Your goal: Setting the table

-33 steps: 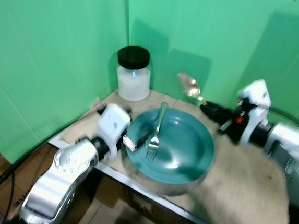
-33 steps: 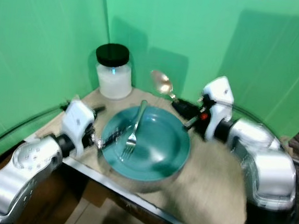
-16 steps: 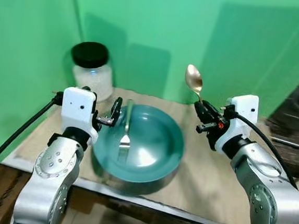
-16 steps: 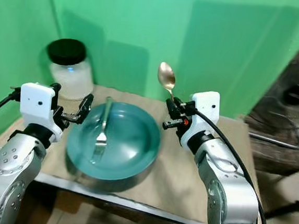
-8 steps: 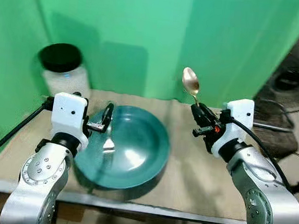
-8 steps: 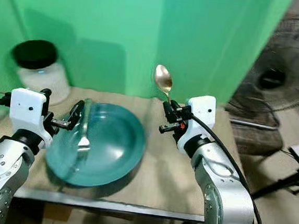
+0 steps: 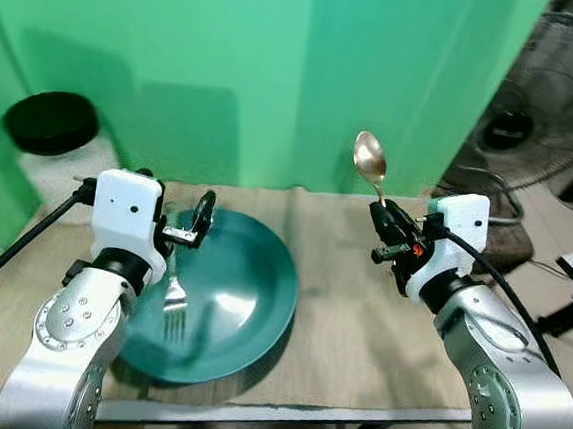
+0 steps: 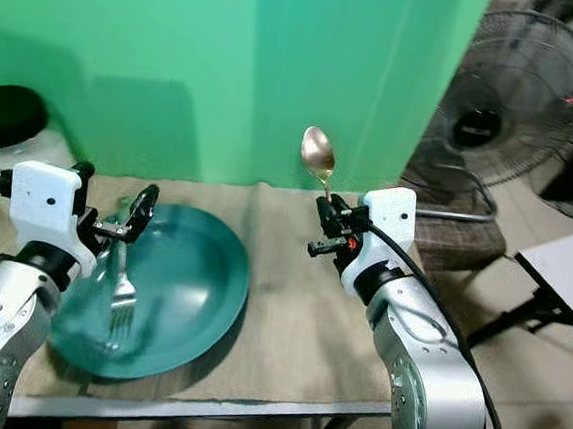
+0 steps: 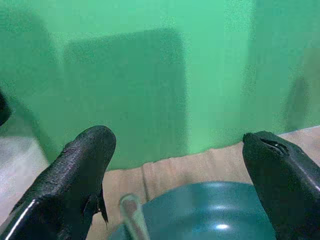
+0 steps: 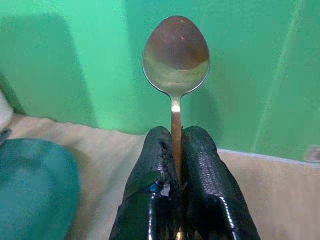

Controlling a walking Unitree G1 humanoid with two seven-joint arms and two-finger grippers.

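Right gripper [image 7: 384, 229] pinches spoon [image 7: 370, 163] by its handle, bowl upright at 12 o'clock above the table [image 7: 357, 321]. Left gripper [image 7: 187, 228] spread wide, empty, over teal plate [image 7: 245, 291]; fork [image 7: 175, 300] lies in plate at 9 o'clock.

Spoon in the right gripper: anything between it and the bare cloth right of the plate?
Nothing visible. The spoon stands upright in the right gripper, above open table cloth beside the teal plate; the fork lies on the plate.
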